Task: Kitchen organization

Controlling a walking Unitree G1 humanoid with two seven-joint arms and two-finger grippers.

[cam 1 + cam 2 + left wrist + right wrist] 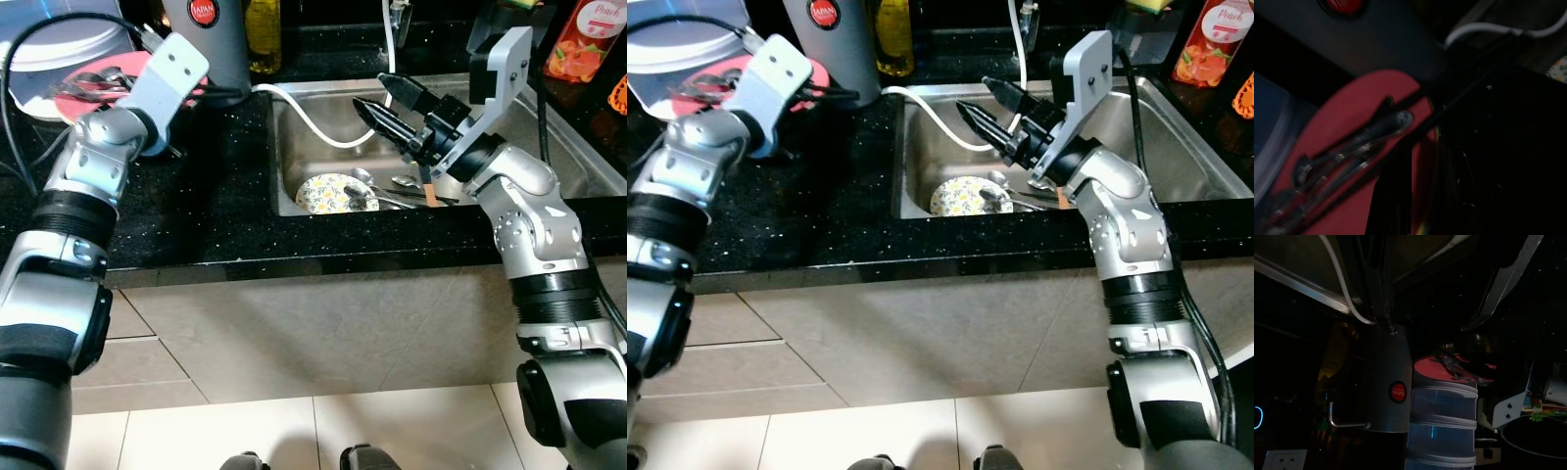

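R claw (384, 100) fingers apart, empty, over sink (323, 117), 1 floral plate (328, 193) w/ spoons in sink, L claw at red plate (73, 93) far left on table (211, 186), grip can't tell, 1 grey flask (208, 34)

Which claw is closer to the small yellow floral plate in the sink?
Right. The right claw hangs open over the steel sink, above the small yellow floral plate. The left claw is off over the red plate on the black counter.
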